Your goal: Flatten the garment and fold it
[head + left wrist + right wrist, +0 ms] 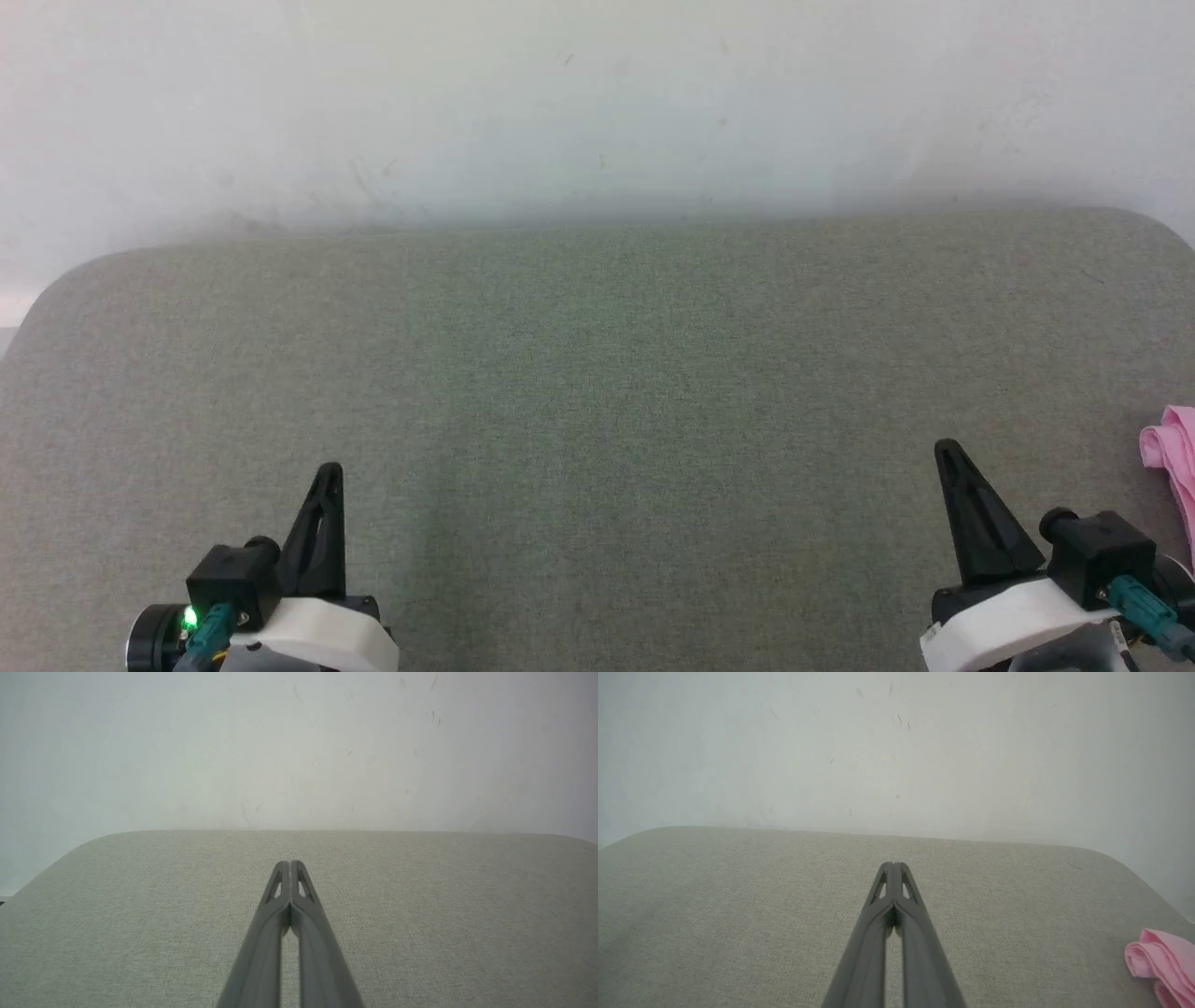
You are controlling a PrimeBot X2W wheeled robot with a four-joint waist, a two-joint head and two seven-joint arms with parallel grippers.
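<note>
The garment (1174, 457) is a light pink bunch of fabric at the right edge of the head view, lying on the grey-green cloth surface (597, 392). The right wrist view shows the garment (1160, 963) crumpled at its lower right. My right gripper (947, 450) sits at the lower right, shut and empty, a short way left of the pink fabric and not touching it. Far from the garment, at the lower left, my left gripper (331, 469) is shut with nothing in it. Both wrist views show the fingertips pressed together: left gripper (290, 863), right gripper (892, 864).
The cloth surface has rounded far corners and ends at a pale scuffed wall (597, 112). Open cloth stretches between and beyond the two grippers.
</note>
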